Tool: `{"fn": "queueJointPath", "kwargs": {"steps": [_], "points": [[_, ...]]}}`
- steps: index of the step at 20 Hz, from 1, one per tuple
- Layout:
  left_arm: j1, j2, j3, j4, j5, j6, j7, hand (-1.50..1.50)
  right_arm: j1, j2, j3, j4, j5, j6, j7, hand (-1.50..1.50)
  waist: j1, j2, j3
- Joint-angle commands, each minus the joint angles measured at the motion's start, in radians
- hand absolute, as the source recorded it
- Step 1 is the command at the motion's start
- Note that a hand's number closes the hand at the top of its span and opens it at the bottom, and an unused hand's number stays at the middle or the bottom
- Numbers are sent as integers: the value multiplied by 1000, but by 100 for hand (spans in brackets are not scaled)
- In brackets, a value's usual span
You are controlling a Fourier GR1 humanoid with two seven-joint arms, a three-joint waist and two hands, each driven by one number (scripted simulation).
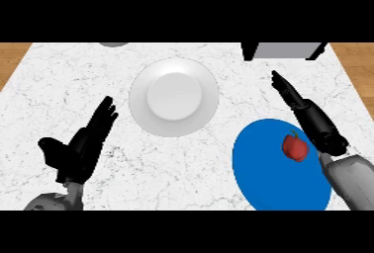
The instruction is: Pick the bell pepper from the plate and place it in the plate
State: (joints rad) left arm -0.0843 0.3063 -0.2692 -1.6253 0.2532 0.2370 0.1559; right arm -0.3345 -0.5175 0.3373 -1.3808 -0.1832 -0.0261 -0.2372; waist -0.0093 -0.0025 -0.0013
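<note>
Left hand [79,148], lower left: fingers straight, released, holding nothing, with bare counter [44,89] on all sides. Centre: one white plate [142,113], a glossy oval with a raised rim, well apart from both hands. Lower right: one blue plate [270,183], flat and matte, cut off at its lower edge. One red bell pepper [295,147], lumpy, lies on its upper right part. Right hand [310,116]: fingers straight, released, just beside the pepper, along the plate's right edge. The counter is white veined marble with wood beyond its side edges. One grey box [288,49] stands at the far edge.
</note>
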Motion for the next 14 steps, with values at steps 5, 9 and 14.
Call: {"fn": "queueJointPath", "kwargs": {"steps": [5, 9, 14], "points": [[-187, 129, 138, -7, -61, -42, -49, 0, -150, 241, -13, 81, 153, -314, 43, 150, 27, 10, 1], [-139, 137, 116, -46, -62, -47, -51, 0, -90, -66, 39, 266, 487, -439, 255, 150, 17, 7, -15], [-159, 151, 137, -19, -51, -80, -65, 0, -38, 350, -37, 239, 459, -893, 179, -150, 11, 6, 3]]}}
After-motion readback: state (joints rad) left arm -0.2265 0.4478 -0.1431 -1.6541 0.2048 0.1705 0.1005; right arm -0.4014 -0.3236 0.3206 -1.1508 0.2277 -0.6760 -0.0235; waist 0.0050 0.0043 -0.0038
